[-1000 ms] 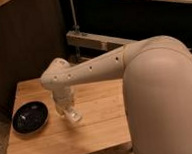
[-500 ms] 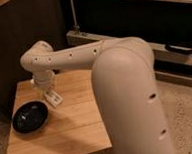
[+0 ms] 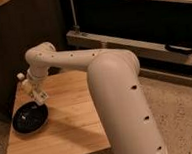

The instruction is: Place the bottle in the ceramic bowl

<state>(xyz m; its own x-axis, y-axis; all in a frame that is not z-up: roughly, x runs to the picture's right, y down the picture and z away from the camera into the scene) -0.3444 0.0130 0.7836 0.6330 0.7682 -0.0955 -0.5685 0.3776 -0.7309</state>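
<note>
The glossy black ceramic bowl sits on the left part of the wooden table. My gripper hangs from the white arm just above the bowl's far right rim. It is shut on the small whitish bottle. The bottle is tilted, with its white cap up to the left and its lower end over the bowl's rim. The bottle is off the table. The gripper partly hides its middle.
My large white arm crosses the table's right side. A dark cabinet wall stands behind and to the left. A metal shelf rail runs behind. Speckled floor lies to the right of the table.
The gripper has carried the bottle from the middle of the table leftward to the bowl. The arm has swung left.
</note>
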